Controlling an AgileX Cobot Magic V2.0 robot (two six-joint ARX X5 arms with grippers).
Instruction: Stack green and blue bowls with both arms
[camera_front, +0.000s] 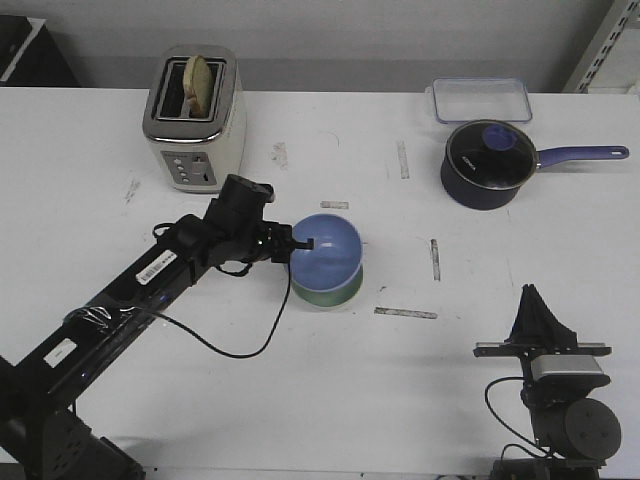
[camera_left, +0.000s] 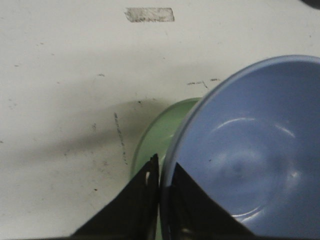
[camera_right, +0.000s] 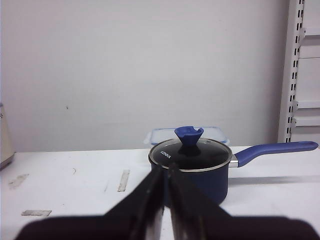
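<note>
The light blue bowl (camera_front: 327, 249) is held tilted above the pale green bowl (camera_front: 330, 291) at the middle of the table. My left gripper (camera_front: 303, 243) is shut on the blue bowl's left rim, one finger inside and one outside. In the left wrist view the blue bowl (camera_left: 250, 150) fills the right half of the frame, the green bowl (camera_left: 162, 137) shows under it, and the gripper (camera_left: 161, 170) pinches the blue rim. My right gripper (camera_front: 530, 297) is shut and empty, parked at the front right, far from the bowls; it also shows in the right wrist view (camera_right: 164, 170).
A toaster (camera_front: 194, 118) with bread stands at the back left. A dark navy saucepan (camera_front: 487, 163) with a lid and long blue handle stands at the back right, with a clear plastic container (camera_front: 481, 98) behind it. Tape marks (camera_front: 405, 313) lie on the table.
</note>
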